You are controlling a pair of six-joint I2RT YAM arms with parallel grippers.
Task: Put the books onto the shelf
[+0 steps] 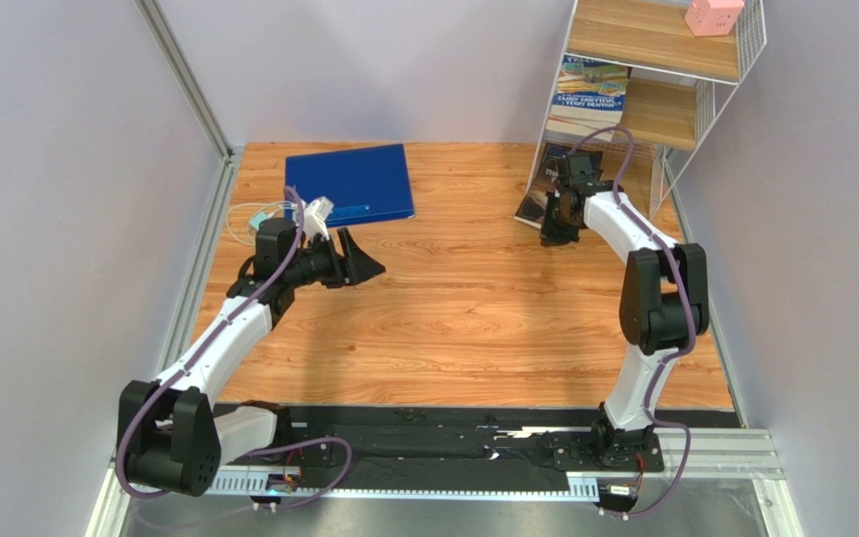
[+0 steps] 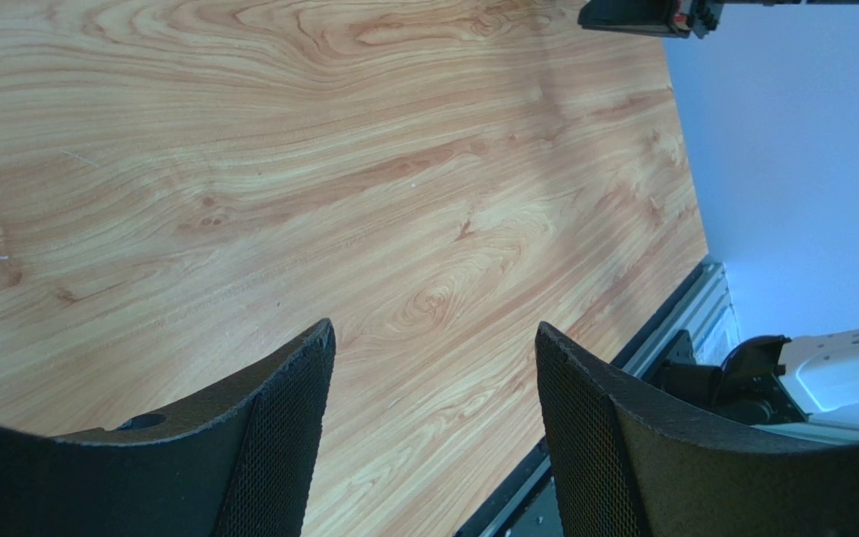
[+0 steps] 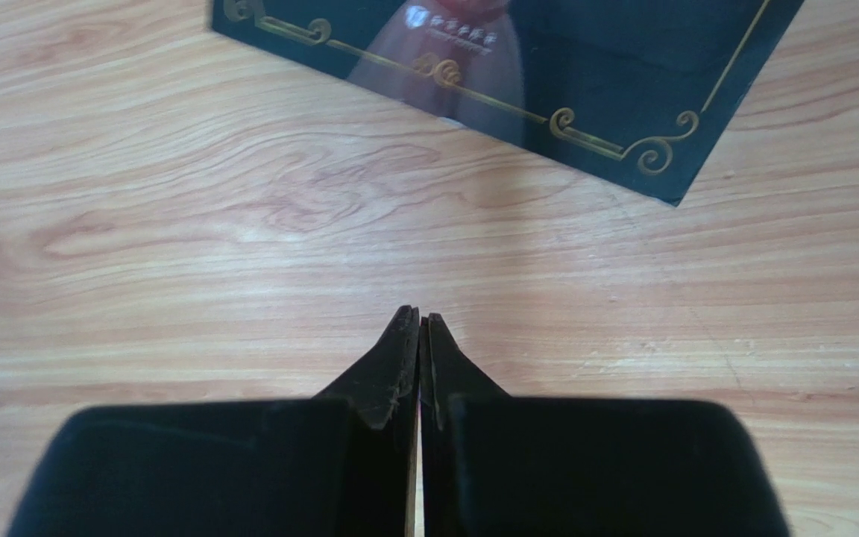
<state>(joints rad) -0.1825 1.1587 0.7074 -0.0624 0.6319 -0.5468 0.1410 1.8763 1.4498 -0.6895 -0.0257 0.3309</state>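
Note:
A dark book with a gold border (image 3: 580, 67) lies flat on the table at the foot of the shelf (image 1: 647, 39); from above only its left part (image 1: 533, 208) shows beside my right arm. My right gripper (image 3: 419, 319) is shut with nothing between its fingers, tips just short of the book's near edge and pointing down at the bare wood (image 1: 555, 233). Several books (image 1: 591, 95) lie stacked on the shelf's middle board. My left gripper (image 2: 434, 347) is open and empty above the left half of the table (image 1: 361, 260).
A large plain blue binder (image 1: 350, 185) lies flat at the back left, just behind the left gripper. A pink block (image 1: 714, 16) sits on the shelf's top board. Pale grey-white walls close in the table on the left, back and right.

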